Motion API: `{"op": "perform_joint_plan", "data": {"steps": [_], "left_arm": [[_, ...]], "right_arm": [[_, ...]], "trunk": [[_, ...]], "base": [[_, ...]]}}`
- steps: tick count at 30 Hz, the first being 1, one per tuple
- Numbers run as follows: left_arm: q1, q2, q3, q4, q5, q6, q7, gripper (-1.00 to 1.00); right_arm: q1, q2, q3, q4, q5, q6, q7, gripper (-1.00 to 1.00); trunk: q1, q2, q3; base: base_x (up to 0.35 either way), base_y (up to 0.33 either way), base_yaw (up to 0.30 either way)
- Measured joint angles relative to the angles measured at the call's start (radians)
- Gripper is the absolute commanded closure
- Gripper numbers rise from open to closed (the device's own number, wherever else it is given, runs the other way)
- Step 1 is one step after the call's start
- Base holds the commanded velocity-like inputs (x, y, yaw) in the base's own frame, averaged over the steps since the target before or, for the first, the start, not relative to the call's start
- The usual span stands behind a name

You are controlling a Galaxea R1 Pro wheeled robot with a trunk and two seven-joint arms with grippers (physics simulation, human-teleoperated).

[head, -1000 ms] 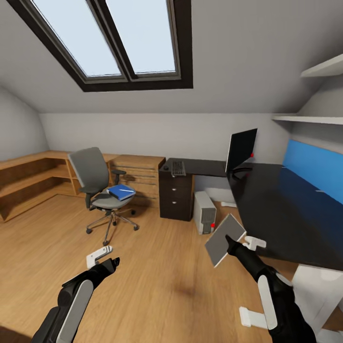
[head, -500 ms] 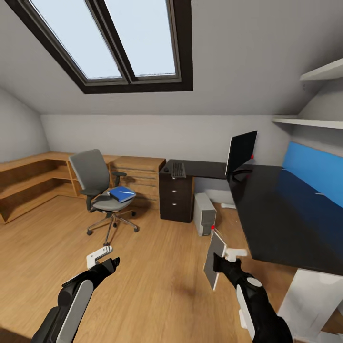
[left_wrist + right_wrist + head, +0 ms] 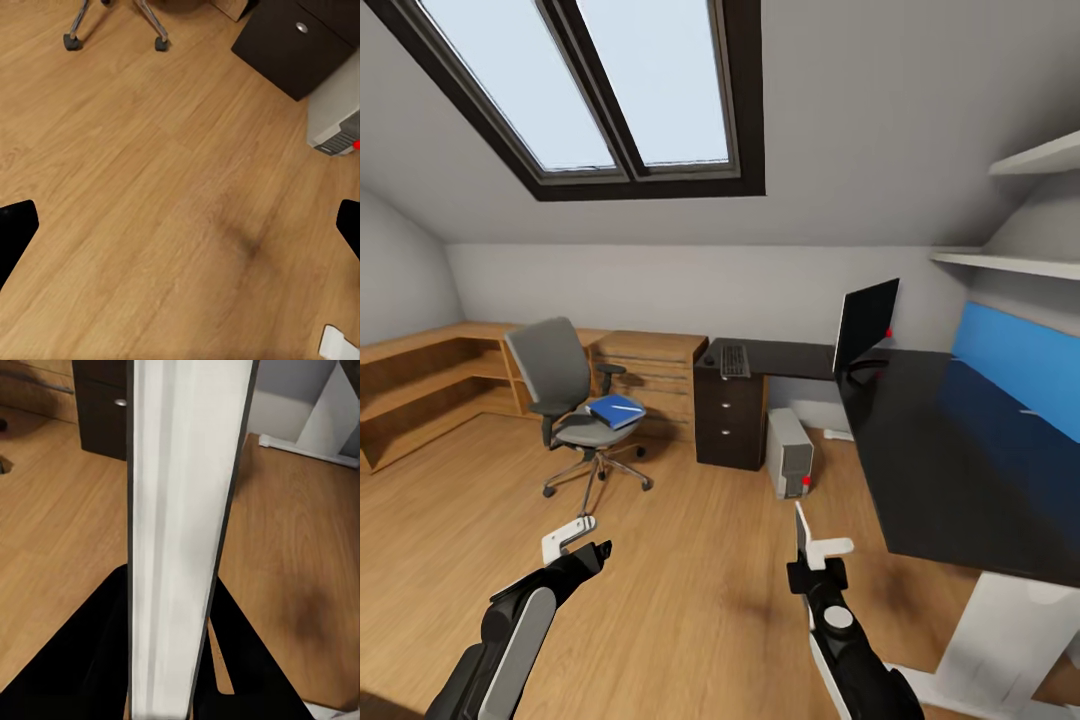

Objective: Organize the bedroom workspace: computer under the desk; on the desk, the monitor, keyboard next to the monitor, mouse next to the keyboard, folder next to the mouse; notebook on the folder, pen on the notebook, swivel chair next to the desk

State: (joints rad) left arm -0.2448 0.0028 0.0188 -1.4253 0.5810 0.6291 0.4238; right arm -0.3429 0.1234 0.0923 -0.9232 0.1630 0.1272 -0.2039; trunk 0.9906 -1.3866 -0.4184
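Bedroom floor: right gripper (image 3: 800,572) clamps notebook (image 3: 799,537) edge-on; left gripper (image 3: 597,553) spread, empty.

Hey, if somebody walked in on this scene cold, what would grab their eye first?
Probably the big skylight set in the sloped ceiling above the room. Next, the grey swivel chair standing out on the wood floor with a blue folder on its seat, left of the black desk that carries the monitor. Up close, the right gripper holds a thin grey notebook edge-on.
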Motion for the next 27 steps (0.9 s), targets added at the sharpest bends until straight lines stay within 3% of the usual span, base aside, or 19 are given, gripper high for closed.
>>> {"op": "perform_joint_plan", "data": {"steps": [3, 10, 14, 15, 27], "left_arm": [[0.0, 0.0, 0.0, 0.0, 0.0, 0.0, 0.0, -1.0], [0.0, 0.0, 0.0, 0.0, -0.001, 0.0, 0.0, -1.0], [0.0, 0.0, 0.0, 0.0, -0.001, 0.0, 0.0, -1.0], [0.0, 0.0, 0.0, 0.0, -0.001, 0.0, 0.0, -1.0], [0.0, 0.0, 0.0, 0.0, 0.001, 0.0, 0.0, -1.0]], "right_arm": [[0.0, 0.001, 0.008, 0.012, -0.001, -0.014, -0.005, 1.0], [0.0, 0.001, 0.011, 0.055, -0.023, -0.127, -0.007, 1.0], [0.0, -0.001, 0.009, 0.063, -0.057, -0.167, -0.006, 1.0], [0.0, -0.002, 0.007, 0.065, -0.085, -0.18, -0.006, 1.0], [0.0, -0.004, 0.002, 0.061, -0.102, -0.187, -0.01, 1.0]], "trunk": [[-0.012, 0.021, 0.009], [-0.039, 0.07, 0.031], [-0.054, 0.098, 0.044], [-0.058, 0.105, 0.047], [-0.104, 0.189, 0.085]], "base": [[0.201, 0.0, 0.0], [0.319, 0.0, 0.0], [0.335, 0.0, 0.0], [0.338, 0.005, 0.0], [0.338, 0.063, 0.0]]}}
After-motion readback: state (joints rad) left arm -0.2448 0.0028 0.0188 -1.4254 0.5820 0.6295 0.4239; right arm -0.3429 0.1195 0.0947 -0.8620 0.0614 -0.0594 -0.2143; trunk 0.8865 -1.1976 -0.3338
